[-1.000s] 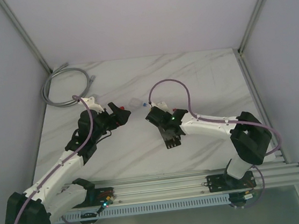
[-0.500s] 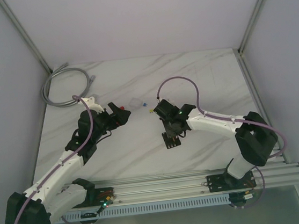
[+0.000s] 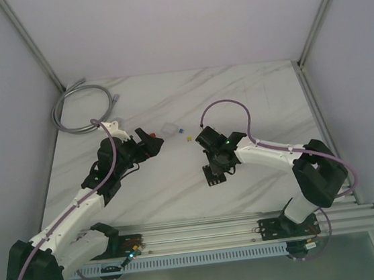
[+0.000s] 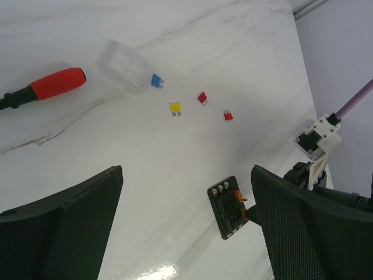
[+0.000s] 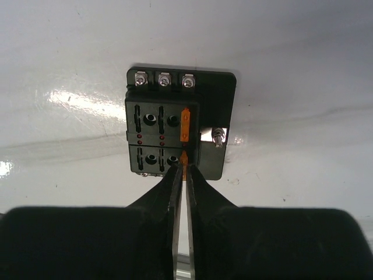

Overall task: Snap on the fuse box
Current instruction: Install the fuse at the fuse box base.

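Fuse box by right finger; loose fuses, clear cover, red-handled tool beyond; left end effector spread wide.

No readable text, labels, brands or numbers on anything.

Marble table with fuse box, clear cover, fuses, cable

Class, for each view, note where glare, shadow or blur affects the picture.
Right wrist: glare streaks on the table left of the fuse box; the right gripper, pinching an orange fuse, looks featureless. Left wrist: small glare patch at the bottom. Top external: evenly lit.
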